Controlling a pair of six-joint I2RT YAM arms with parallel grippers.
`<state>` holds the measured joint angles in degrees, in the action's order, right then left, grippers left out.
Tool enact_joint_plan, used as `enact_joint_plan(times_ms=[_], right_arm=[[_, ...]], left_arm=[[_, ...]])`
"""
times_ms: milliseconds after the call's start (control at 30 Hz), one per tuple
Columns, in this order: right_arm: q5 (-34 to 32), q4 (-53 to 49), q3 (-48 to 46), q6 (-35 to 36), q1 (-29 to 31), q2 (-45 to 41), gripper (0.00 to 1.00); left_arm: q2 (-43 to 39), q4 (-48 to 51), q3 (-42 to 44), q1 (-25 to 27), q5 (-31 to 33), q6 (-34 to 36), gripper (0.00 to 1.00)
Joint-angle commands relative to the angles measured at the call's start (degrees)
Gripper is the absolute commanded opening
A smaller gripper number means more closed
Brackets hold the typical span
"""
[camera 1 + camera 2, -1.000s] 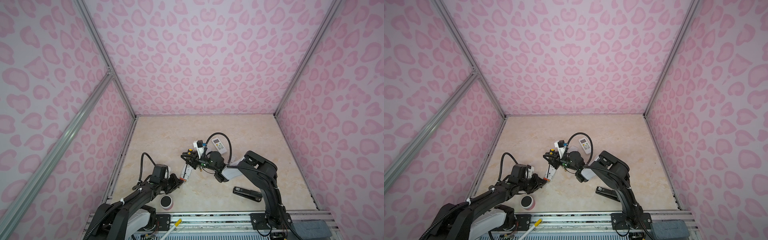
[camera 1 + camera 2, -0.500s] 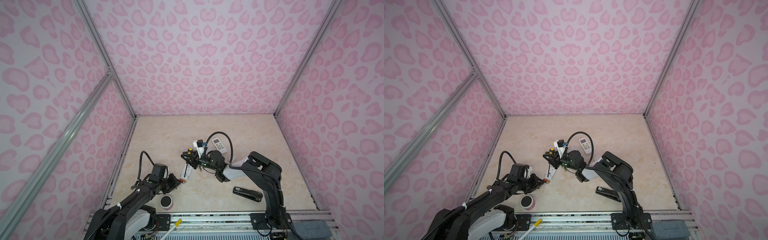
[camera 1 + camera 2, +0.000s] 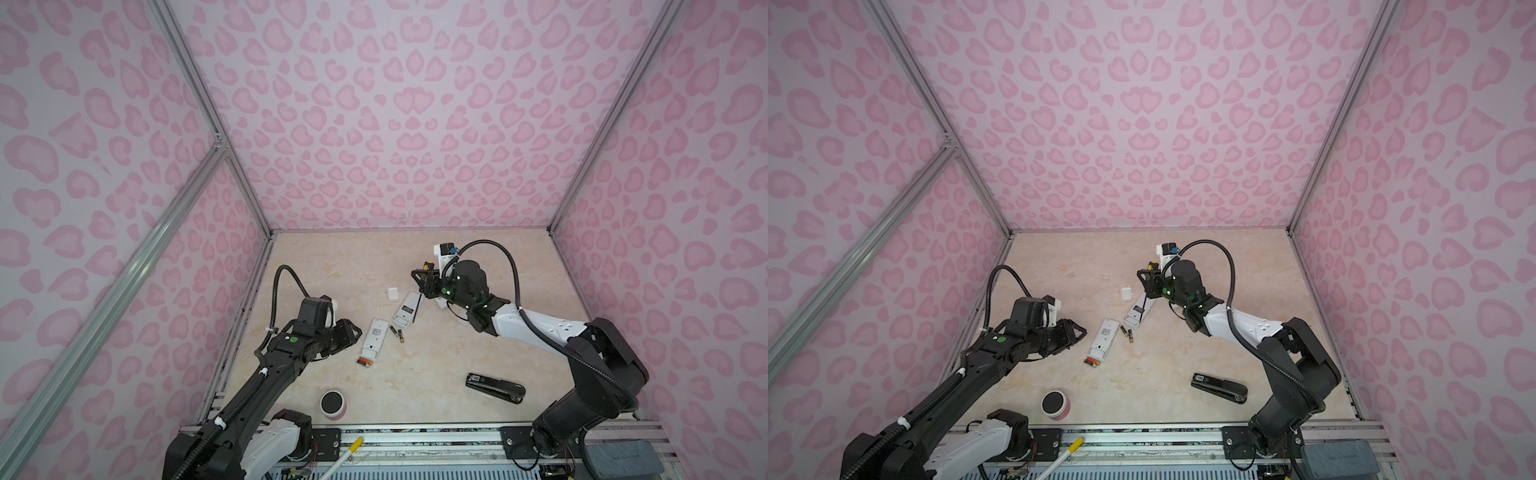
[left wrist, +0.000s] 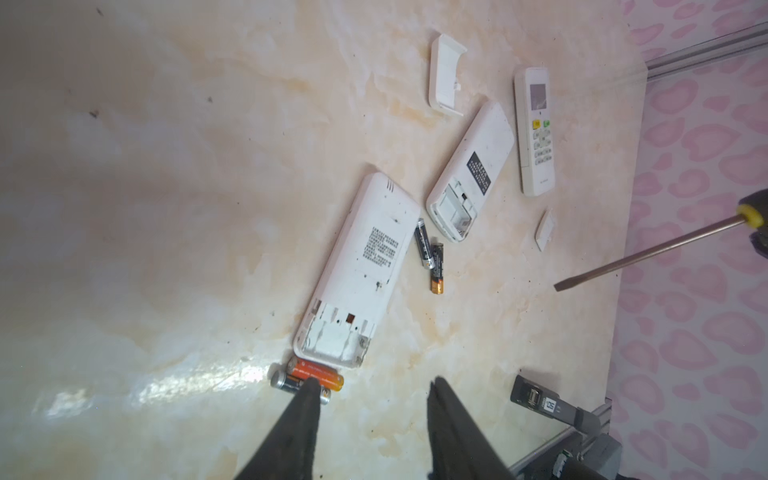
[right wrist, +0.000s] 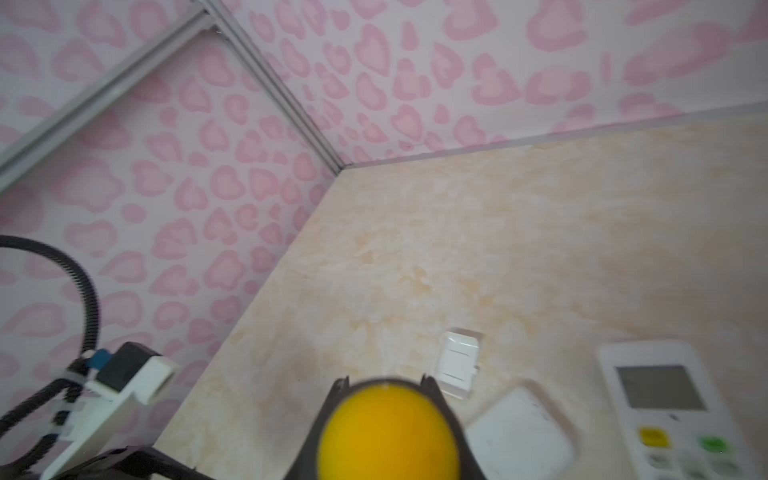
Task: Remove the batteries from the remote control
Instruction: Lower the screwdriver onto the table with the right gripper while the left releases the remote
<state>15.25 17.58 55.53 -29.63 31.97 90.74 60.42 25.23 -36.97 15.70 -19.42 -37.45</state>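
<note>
The long remote lies face down on the surface, and its battery bay, at the end nearest the left pincer, is uncovered and empty. Just off that open end two cells lie side by side across it: an orange battery right against the long remote's edge and a dark battery just beyond it. The left pincer hangs low over this spot, its jaws moderately apart with nothing between them. In the left wrist view one fingertip overlaps the ends of these two cells, but whether it touches them cannot be told. Along the side of the long remote that faces the right arm, near its middle, two black batteries with copper-coloured ends lie close together. Just past them on that same side lies a second remote, also face down with an open, empty bay. Farther out lies a third remote, face up. A white battery cover rests beyond the long remote's closed end, and a smaller white cover lies out past the second remote. The right pincer is clamped on the yellow-capped handle of a screwdriver. Its blade slants downward, and the tip is well apart from the long remote. Nearer the arm bases than the long remote are a black stapler and a small round container with a dark top.
</note>
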Motion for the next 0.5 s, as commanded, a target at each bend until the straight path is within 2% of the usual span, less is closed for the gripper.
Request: enact_joint_plan(times_ms=[0, 133, 300, 467], right_arm=[[-3.33, -28.1, 1.44, 3.94, -3.04, -1.55, 0.0], [-3.36, -36.96, 1.03, 4.63, -3.47, -1.84, 0.0], [-11.29, -43.59, 2.48, 4.64, 3.89, 3.0, 0.04], [-12.55, -45.45, 7.2, 2.6, 8.35, 11.28, 0.16]], left_arm=[[3.93, 1.52, -3.56, 0.19, 0.63, 4.79, 0.46], [10.45, 0.54, -8.81, 2.14, 0.69, 6.3, 0.46], [16.7, -1.26, -13.5, 4.79, 0.81, 5.64, 0.46], [19.33, -2.2, -14.84, 6.44, 0.44, 5.11, 0.46]])
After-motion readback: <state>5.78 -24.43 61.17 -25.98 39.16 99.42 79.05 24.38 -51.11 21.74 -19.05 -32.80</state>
